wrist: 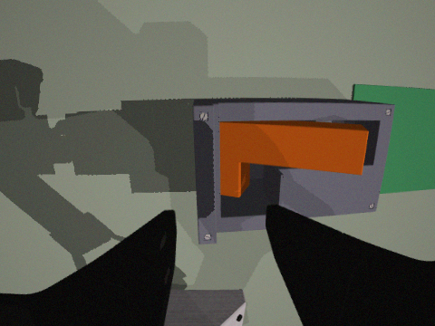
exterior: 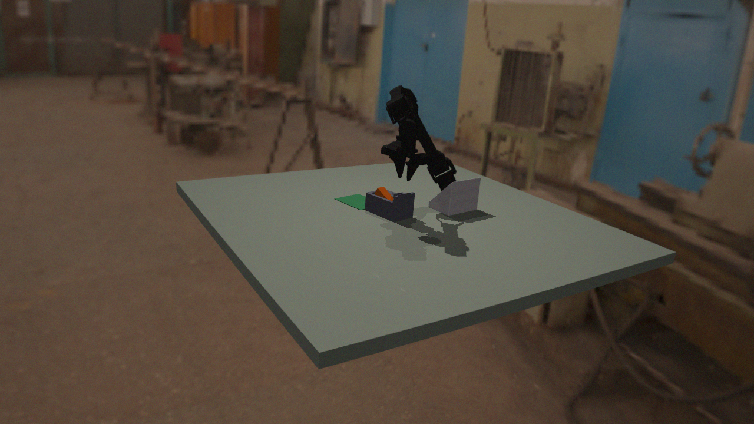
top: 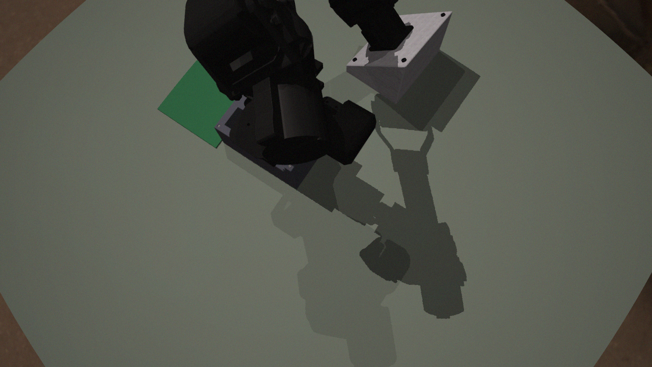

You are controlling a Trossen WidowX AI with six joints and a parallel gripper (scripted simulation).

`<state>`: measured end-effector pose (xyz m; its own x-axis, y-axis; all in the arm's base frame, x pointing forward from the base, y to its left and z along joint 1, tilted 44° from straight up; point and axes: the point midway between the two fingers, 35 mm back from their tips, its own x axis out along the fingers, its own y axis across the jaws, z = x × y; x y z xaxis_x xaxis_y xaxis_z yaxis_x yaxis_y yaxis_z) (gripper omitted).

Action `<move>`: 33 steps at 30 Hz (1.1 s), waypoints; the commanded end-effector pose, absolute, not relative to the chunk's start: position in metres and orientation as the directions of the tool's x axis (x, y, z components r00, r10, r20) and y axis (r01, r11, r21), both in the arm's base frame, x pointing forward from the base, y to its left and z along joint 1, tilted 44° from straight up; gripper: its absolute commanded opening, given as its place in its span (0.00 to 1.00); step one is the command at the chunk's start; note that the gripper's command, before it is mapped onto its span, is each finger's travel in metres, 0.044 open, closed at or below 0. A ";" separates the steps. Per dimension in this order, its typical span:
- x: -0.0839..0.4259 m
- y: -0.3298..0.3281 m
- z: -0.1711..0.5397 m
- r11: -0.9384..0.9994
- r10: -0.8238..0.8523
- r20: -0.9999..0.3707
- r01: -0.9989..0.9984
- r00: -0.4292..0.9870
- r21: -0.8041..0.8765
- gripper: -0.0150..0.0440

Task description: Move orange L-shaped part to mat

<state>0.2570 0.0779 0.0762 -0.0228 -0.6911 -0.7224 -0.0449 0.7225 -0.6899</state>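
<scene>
"How's the hand (exterior: 404, 178) (wrist: 221, 217)?"

"Partly apart, nothing between its fingertips. It points down above the tray (top: 224, 125) (exterior: 389, 206) (wrist: 328, 192), not touching it."

"Can you see it from the top?"

"No, the black arm (top: 291, 109) (exterior: 427, 138) hides it, along with the orange part and most of the tray. The wrist view cuts off the fingers' lower reaches."

"And the orange part (exterior: 383, 193) (wrist: 294, 145)?"

"In the tray's pocket, tilted, its straight end raised, the L-shaped end low."

"The green mat (top: 195, 107) (exterior: 351, 201) (wrist: 408, 140)?"

"On the table (top: 136, 255) (exterior: 295, 252) (wrist: 294, 41), beside the tray; the wrist view crops it."
</scene>
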 end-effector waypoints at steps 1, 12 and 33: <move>0.257 0.078 0.076 0.723 -0.691 -0.723 -0.045 -0.022 -0.690 0.56; 0.257 0.078 0.076 0.723 -0.691 -0.723 -0.045 -0.022 -0.690 0.56; 0.255 0.029 0.025 0.723 -0.690 -0.723 -0.043 -0.021 -0.689 0.56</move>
<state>0.2542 0.0343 0.0314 -0.0365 -0.6912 -0.7217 -0.0425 0.7226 -0.6900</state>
